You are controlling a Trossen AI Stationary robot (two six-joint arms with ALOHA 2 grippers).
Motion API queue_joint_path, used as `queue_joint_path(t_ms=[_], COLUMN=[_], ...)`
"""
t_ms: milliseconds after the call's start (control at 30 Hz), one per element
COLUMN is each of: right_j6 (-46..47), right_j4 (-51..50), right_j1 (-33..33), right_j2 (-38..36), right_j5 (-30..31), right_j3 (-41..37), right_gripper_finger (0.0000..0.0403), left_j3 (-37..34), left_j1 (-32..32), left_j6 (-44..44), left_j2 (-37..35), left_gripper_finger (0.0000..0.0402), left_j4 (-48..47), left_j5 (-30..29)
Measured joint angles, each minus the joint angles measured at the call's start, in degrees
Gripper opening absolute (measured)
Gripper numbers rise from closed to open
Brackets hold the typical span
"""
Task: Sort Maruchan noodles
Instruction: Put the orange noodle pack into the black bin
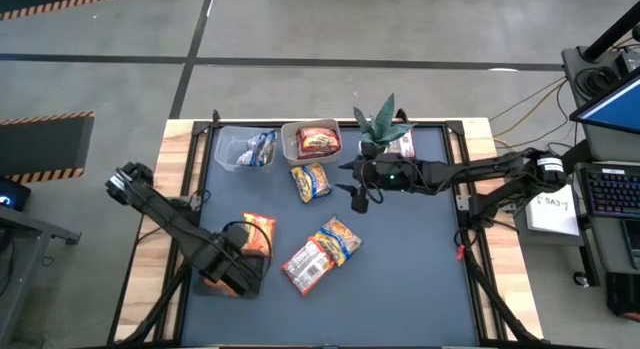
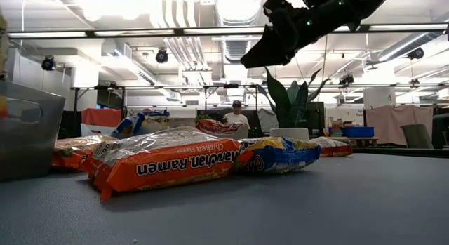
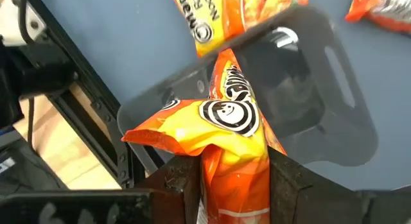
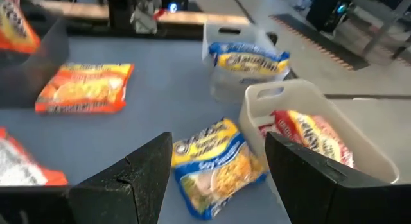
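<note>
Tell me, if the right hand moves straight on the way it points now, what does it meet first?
Most likely the blue-yellow packet lying on the mat: it sits between the open fingers of the right hand. Depth is unclear, so this is a judgement.

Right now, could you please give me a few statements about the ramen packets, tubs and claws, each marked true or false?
1. The left claw grips an orange crinkly plastic ramen packet. True.
2. The right claw holds a blue packet. False: it is open, above the blue-yellow packet.
3. The white plastic tub holds a red-and-white packet. True.
4. The clear plastic tub is empty. False: a blue-yellow packet lies inside.
</note>
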Motion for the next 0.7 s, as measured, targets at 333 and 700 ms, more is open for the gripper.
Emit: queue_joint_path(t_ms=[333,700], right_j6=[1.05,1.25], right_j4=[3.51,3.37], right_j1=[-1.06,-1.07], right_j2=[-0.77,-0.77], right_j5=[-0.25,-0.26], right_j3=[0.0,0.0], right_gripper_finger=[0.0238,0.0238], left_j3=[-1.49,-3.2], left_j1=[-0.09,-0.48], left_j6=[3.7,5.17], left_j2=[0.13,4.09], left_gripper_finger=[0.0103,0.0103], left_j4=[-2.13,-2.09], left_j5=[-5.11,-4.41])
